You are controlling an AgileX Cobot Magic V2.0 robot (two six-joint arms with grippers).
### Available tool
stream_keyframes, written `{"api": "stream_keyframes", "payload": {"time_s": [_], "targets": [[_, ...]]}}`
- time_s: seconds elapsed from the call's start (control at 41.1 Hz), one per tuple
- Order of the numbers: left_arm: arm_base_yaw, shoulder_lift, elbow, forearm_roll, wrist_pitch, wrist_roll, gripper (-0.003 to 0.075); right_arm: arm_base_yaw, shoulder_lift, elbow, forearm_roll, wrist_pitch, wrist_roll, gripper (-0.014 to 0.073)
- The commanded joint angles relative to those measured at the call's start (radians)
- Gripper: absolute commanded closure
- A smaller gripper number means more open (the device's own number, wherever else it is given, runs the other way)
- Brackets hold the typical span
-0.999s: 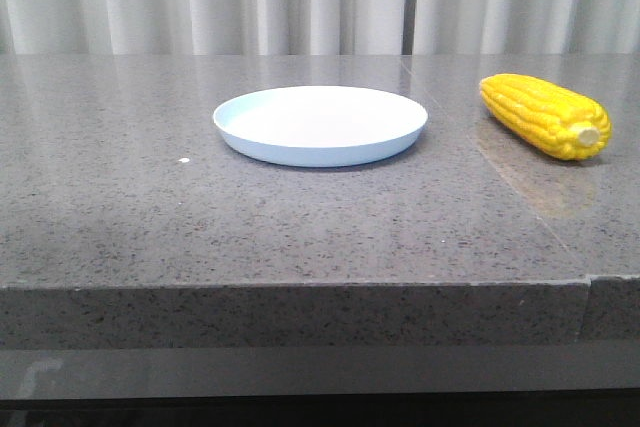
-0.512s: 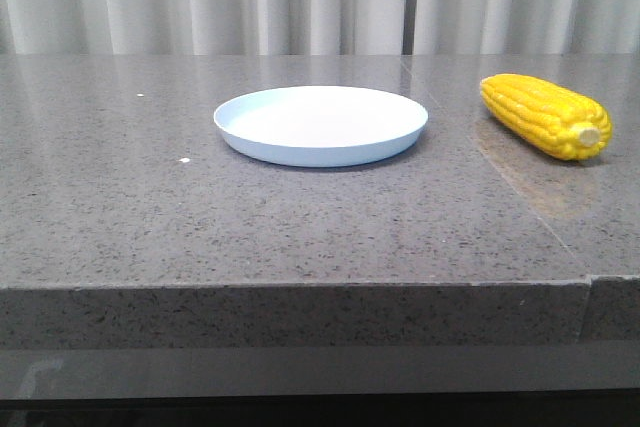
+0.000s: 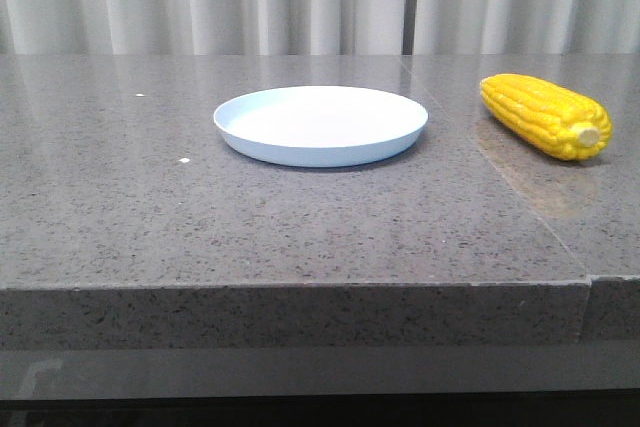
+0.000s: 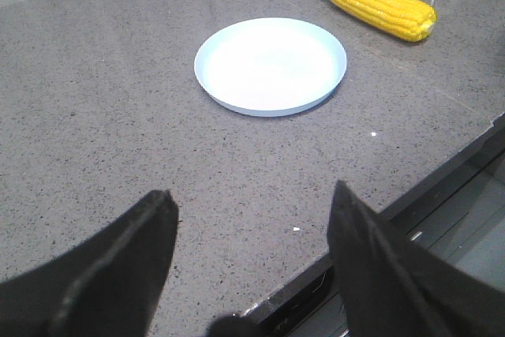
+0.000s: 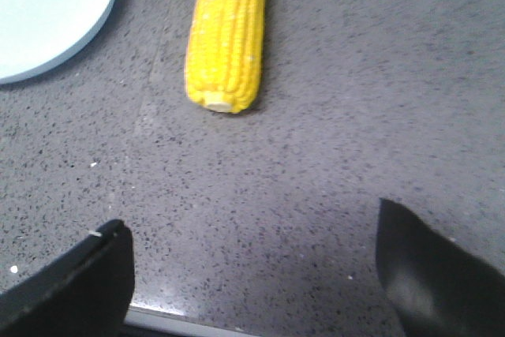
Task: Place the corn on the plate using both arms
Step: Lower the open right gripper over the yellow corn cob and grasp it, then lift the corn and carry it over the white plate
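Corn cob (image 3: 545,115) is seen lying flat on the grey stone surface (image 3: 300,217), well apart from the pale blue plate (image 3: 320,125), off to its right, stub end twd the robot. Plate is bare; nothing lifted yet. Right pincer (image 5: 252,274) is held open, high over the surface, cob ahead of it. Left pincer (image 4: 252,219) is also spread open, plate in front. Approach is judged the step in hand: cob should be straddled mid-length, across its axis, jaws kept wide til seated, so it isn't rolled away.
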Motion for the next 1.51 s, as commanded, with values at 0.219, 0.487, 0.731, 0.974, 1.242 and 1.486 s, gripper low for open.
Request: {"api": "stream_keyframes", "payload": {"time_s": [0.219, 0.487, 0.731, 0.974, 1.242, 1.486], "targets": [[-0.005, 0.007, -0.025, -0.006, -0.078, -0.013, 0.0315, 0.016, 0.317, -0.259, 0.023, -0.022, -0.009, -0.0053], [-0.005, 0.007, -0.025, -0.006, -0.078, -0.013, 0.0315, 0.016, 0.574, -0.460, 0.026, -0.014, -0.009, -0.0053], [-0.005, 0.007, -0.025, -0.006, -0.078, -0.013, 0.0315, 0.016, 0.758, -0.597, 0.035, -0.010, -0.009, -0.0053], [-0.005, 0.007, -0.025, -0.006, -0.078, -0.013, 0.0315, 0.016, 0.871, -0.657, 0.036, 0.020, -0.010, -0.0020], [-0.005, 0.007, -0.025, -0.006, -0.078, -0.013, 0.0315, 0.016, 0.869, -0.661, 0.036, 0.075, -0.013, 0.0359], [-0.005, 0.007, -0.025, -0.006, -0.078, -0.013, 0.0315, 0.028, 0.781, -0.695, 0.037, 0.141, -0.013, 0.0356]]}}
